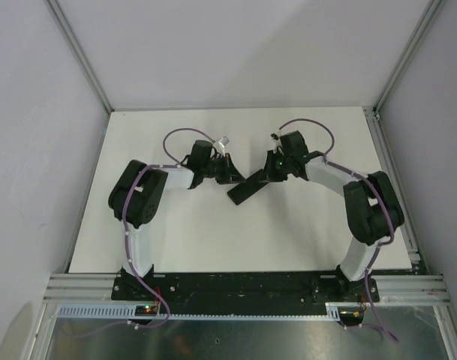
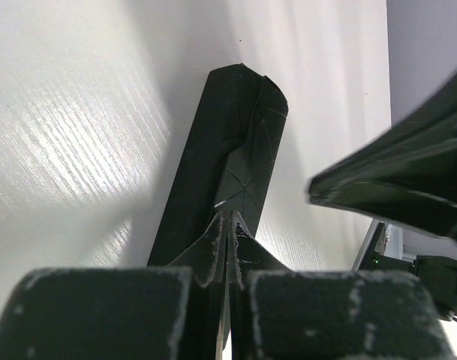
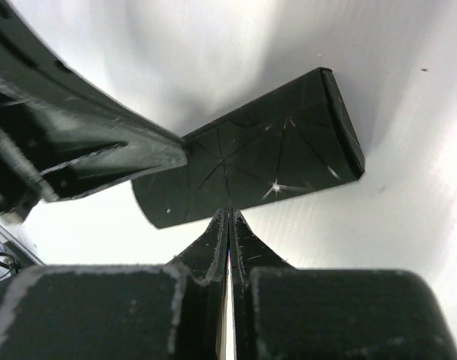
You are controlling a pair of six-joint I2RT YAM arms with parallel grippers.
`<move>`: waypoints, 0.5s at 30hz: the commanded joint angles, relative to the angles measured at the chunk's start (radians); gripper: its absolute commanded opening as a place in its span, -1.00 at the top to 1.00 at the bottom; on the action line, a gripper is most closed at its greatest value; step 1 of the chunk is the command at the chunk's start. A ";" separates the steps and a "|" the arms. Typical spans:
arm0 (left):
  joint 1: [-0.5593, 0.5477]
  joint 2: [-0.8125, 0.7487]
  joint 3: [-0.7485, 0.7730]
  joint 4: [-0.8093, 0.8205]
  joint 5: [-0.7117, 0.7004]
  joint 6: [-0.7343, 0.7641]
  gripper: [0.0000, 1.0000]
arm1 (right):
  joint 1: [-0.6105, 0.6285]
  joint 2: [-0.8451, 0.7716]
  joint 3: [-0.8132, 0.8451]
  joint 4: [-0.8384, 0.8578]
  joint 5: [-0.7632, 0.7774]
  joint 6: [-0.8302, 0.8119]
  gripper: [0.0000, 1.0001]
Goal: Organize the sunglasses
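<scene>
Black case (image 1: 247, 187) at middle of table (image 1: 213, 240), between both arms. Left gripper (image 2: 226, 225) and right gripper (image 3: 228, 219): both fully closed, holding nothing visible, tips on case, likely pressing it closed. Sunglasses unseen, probably inside.

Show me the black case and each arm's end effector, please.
black case (image 1: 245, 190): top view, middle of its top face.
left end effector (image 2: 226, 222): left wrist view, where its closed fingertips meet.
right end effector (image 3: 229, 217): right wrist view, where its closed fingertips meet.
</scene>
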 commanded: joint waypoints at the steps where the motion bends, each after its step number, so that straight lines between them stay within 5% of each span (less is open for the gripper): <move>1: -0.011 0.021 0.010 -0.114 -0.090 0.063 1.00 | -0.017 -0.164 0.006 -0.064 0.074 -0.054 1.00; 15: -0.010 -0.020 0.084 -0.164 -0.054 0.060 0.82 | -0.074 -0.253 -0.077 -0.102 0.066 -0.073 0.98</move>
